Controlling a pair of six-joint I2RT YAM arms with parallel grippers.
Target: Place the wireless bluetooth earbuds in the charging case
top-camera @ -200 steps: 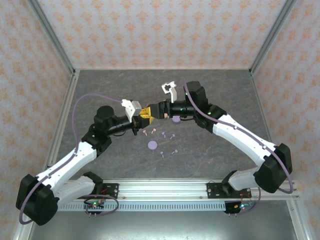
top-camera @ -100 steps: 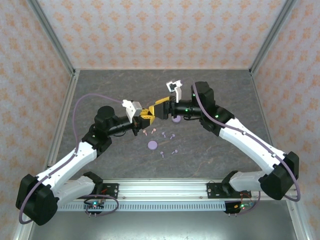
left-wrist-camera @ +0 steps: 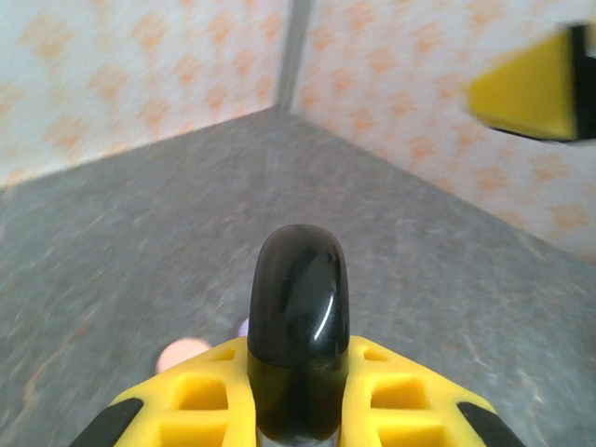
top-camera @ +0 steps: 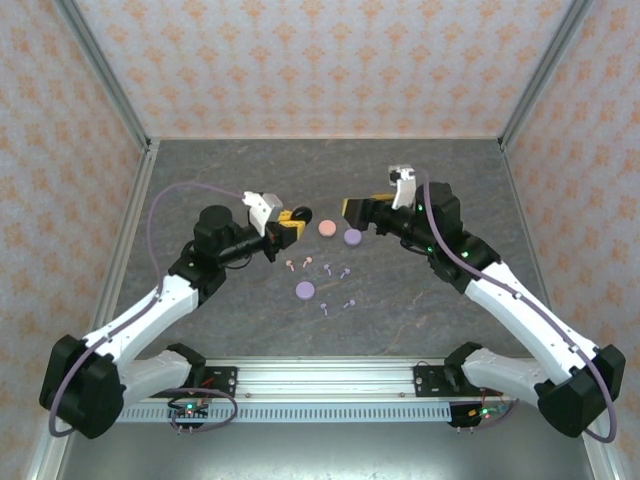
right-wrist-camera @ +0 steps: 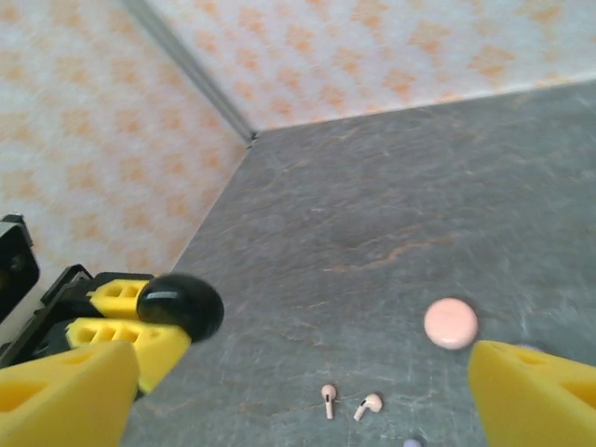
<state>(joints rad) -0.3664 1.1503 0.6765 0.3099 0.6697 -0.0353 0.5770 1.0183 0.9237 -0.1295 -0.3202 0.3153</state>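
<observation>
left pincer [top-camera: 288,223] grips the black case [left-wrist-camera: 298,317], pink earbuds [top-camera: 298,264] on table [top-camera: 430,300] nearby.

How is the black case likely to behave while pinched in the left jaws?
The black case looks glossy and rounded, so it could slip or pivot in the jaws of the left gripper. It seems rigid, showing no dent under the clamp. Released on edge, it would probably roll.
</observation>
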